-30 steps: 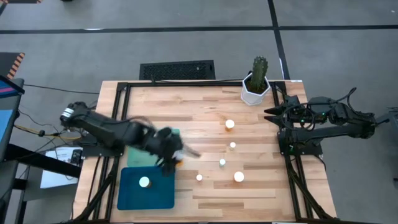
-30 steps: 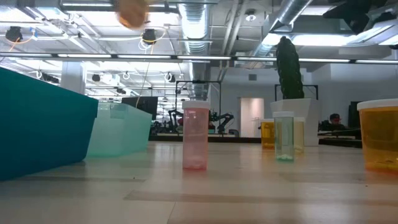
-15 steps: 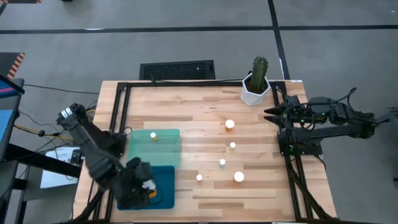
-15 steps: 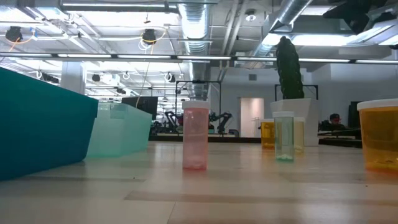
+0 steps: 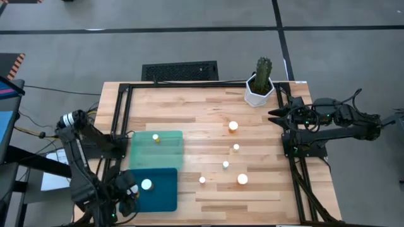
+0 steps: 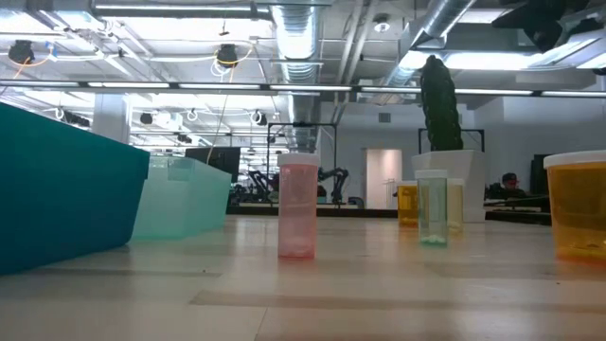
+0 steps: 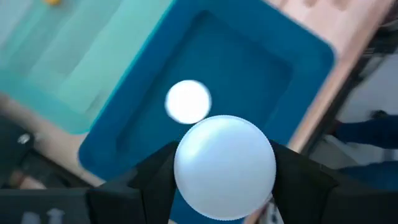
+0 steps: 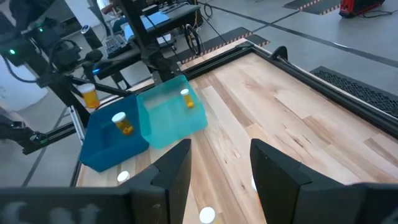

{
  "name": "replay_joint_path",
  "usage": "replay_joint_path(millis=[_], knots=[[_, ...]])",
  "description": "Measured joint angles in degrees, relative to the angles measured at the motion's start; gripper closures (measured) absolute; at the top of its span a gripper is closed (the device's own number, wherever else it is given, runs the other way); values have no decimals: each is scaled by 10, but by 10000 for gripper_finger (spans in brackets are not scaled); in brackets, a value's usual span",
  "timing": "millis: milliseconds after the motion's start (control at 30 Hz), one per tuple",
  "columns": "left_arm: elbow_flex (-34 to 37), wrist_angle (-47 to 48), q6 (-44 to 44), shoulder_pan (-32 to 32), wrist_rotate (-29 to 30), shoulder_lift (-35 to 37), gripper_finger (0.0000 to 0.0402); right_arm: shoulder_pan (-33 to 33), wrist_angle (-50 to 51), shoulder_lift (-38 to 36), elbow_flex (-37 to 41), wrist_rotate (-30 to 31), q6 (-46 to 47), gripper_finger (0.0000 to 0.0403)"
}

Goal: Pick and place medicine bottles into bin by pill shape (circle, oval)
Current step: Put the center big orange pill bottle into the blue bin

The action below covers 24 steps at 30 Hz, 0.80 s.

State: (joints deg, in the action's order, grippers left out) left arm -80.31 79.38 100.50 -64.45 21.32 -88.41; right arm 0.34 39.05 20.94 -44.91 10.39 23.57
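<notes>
Left claw [image 7: 225,186] clamped around a white-capped medicine bottle [image 7: 225,167] over the dark-blue bin [image 7: 261,68]

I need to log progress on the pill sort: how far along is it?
Done: one bottle in the dark bin, one in the light bin. In hand: the left hand holds a bottle above the dark bin. Left: five bottles on the table; the right hand waits open.
</notes>
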Motion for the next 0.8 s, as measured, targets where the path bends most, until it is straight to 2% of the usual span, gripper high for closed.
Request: replay_joint_path(millis=[233, 800], knots=[[0, 29, 41, -14, 2, -50, 187, 0, 0, 0, 0, 0, 0, 228], [0, -2, 76, -14, -4, -159, 187, 0, 0, 0, 0, 1, 1, 228]])
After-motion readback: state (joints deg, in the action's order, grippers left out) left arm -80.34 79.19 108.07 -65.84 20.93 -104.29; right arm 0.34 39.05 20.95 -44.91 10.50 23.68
